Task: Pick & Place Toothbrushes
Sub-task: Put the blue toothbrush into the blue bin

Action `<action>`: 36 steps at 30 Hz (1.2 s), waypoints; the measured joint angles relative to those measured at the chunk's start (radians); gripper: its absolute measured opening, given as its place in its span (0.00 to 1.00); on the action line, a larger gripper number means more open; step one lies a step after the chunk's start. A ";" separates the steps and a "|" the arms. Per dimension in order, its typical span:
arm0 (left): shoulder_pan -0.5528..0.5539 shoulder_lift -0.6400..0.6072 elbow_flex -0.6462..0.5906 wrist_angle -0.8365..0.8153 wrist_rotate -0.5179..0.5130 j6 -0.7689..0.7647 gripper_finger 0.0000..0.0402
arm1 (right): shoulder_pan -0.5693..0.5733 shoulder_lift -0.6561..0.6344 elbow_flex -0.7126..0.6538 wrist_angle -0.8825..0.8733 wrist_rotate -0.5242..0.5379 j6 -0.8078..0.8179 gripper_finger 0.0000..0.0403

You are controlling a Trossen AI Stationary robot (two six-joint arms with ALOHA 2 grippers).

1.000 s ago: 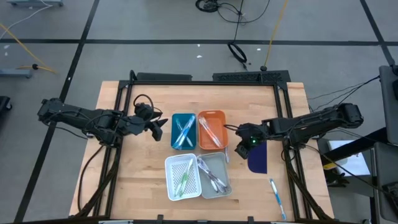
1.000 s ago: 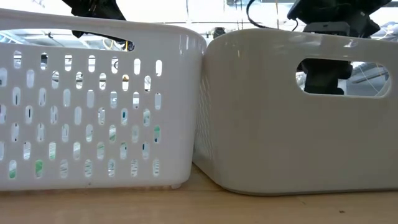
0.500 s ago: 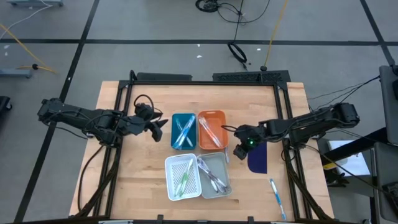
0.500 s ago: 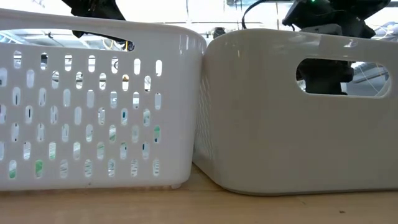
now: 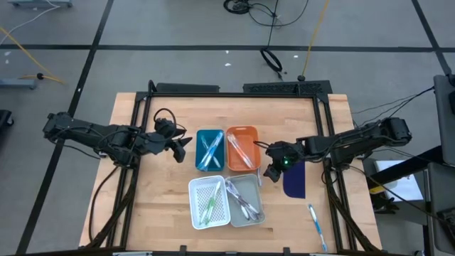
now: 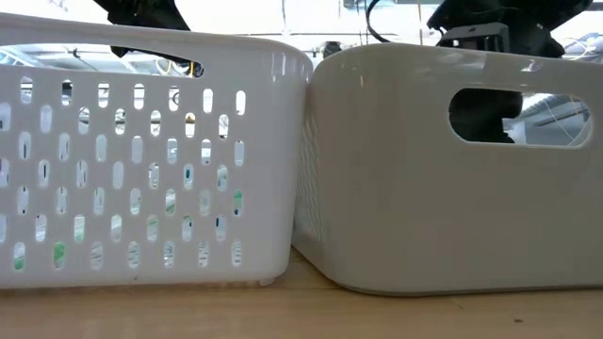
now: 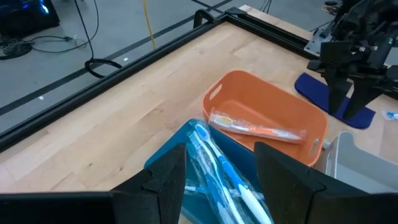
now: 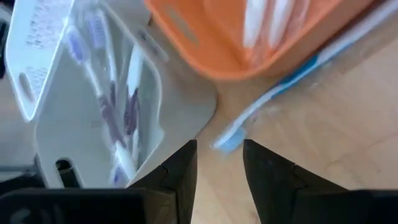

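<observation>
4 small trays sit mid-frame in the high view: blue tray (image 5: 209,149) and orange tray (image 5: 242,148) above, white perforated tray (image 5: 208,202) and grey tray (image 5: 245,198) below, each w/ toothbrushes inside.

R gripper (image 5: 270,173) sits just right of the orange tray, by the dark blue pad (image 5: 294,179). Its fingers (image 8: 181,176) stand apart, holding nothing, over a blue toothbrush (image 8: 273,93) lying on the wood beside the orange tray's edge, brush head near the grey tray's corner.

L gripper (image 5: 186,147) waits left of the blue tray, fingers parted, nothing gripped.

1 more light blue toothbrush (image 5: 316,224) lies alone at lower right of the table (image 5: 149,206).
</observation>
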 joint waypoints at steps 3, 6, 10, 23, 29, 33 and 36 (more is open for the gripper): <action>0.000 0.000 0.000 0.000 0.000 -0.002 0.46 | 0.008 0.000 0.000 -0.025 -0.024 0.027 0.30; 0.000 0.000 0.000 0.000 0.000 -0.002 0.46 | 0.039 0.001 0.012 -0.125 0.066 0.079 0.30; 0.000 0.000 0.000 0.000 -0.002 -0.002 0.46 | 0.079 0.010 0.086 -0.225 0.146 0.100 0.30; 0.000 0.000 0.000 0.001 0.001 0.029 0.46 | 0.130 0.184 0.218 -0.292 0.202 0.187 0.30; 0.000 0.000 0.000 0.000 0.024 0.044 0.46 | 0.130 0.190 0.218 -0.300 0.294 0.216 0.30; 0.000 0.000 0.000 0.001 0.024 0.047 0.46 | 0.130 0.190 0.218 -0.263 0.292 0.159 0.30; 0.000 0.000 0.000 0.000 0.024 0.048 0.46 | 0.130 0.190 0.218 -0.235 0.267 0.078 0.30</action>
